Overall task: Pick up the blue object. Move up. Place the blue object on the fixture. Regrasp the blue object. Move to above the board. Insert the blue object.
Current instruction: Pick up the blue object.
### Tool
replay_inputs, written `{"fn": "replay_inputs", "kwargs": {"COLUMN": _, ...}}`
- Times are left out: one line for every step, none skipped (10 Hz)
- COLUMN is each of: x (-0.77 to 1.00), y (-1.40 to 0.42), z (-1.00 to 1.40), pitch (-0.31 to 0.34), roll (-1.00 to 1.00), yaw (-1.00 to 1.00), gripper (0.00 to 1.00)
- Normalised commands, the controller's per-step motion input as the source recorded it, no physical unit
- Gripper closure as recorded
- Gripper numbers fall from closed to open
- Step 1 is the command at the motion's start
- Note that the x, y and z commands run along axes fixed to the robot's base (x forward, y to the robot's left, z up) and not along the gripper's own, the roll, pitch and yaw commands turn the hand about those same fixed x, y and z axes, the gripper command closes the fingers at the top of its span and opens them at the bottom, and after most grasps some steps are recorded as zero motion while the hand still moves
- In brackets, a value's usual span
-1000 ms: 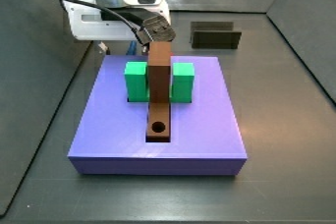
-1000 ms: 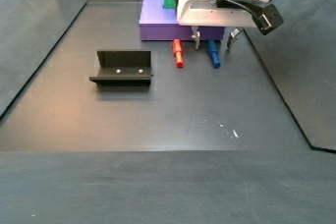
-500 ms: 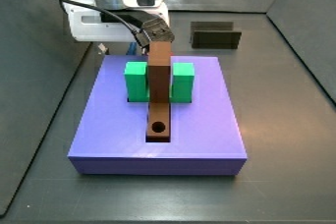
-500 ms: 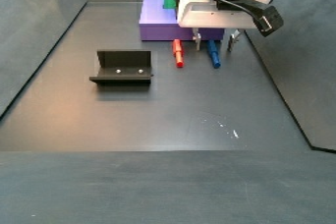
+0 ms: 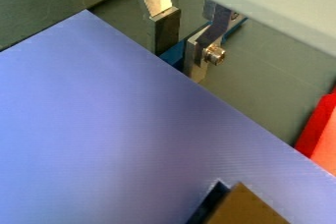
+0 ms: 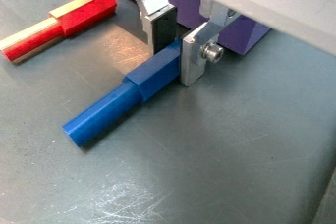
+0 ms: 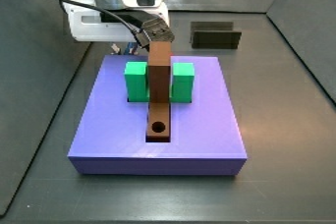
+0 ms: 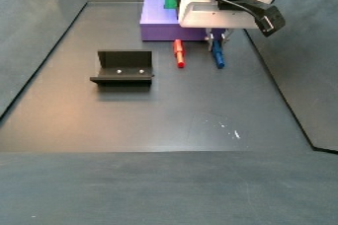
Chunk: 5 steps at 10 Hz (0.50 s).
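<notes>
Just beside the board (image 8: 161, 24), the gripper (image 6: 179, 51) is lowered to the floor, jaws narrowed around one end of the blue object (image 6: 121, 108), which lies flat there. A red peg (image 8: 180, 54) is seen beside it. The fixture (image 8: 123, 68) stands well apart from the board.

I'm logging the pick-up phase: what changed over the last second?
The end effector has narrowed its jaws, its silver plate fingers now straddling the thin bright blue rod lying on the floor; whether it is clamped is unclear. The rod, the red piece, the lavender board and the dark fixture stayed put.
</notes>
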Motion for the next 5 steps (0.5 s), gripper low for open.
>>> {"fn": "replay_inputs", "kwargs": {"x": 0.00, "y": 0.00, "z": 0.00, "pitch": 0.000, "roll": 0.00, "yaw": 0.00, "gripper": 1.00}}
{"fn": "replay_inputs", "kwargs": {"x": 0.00, "y": 0.00, "z": 0.00, "pitch": 0.000, "roll": 0.00, "yaw": 0.00, "gripper": 1.00}}
{"fn": "replay_inputs", "kwargs": {"x": 0.00, "y": 0.00, "z": 0.00, "pitch": 0.000, "roll": 0.00, "yaw": 0.00, "gripper": 1.00}}
{"fn": "replay_inputs", "kwargs": {"x": 0.00, "y": 0.00, "z": 0.00, "pitch": 0.000, "roll": 0.00, "yaw": 0.00, "gripper": 1.00}}
{"fn": "replay_inputs", "kwargs": {"x": 0.00, "y": 0.00, "z": 0.00, "pitch": 0.000, "roll": 0.00, "yaw": 0.00, "gripper": 1.00}}
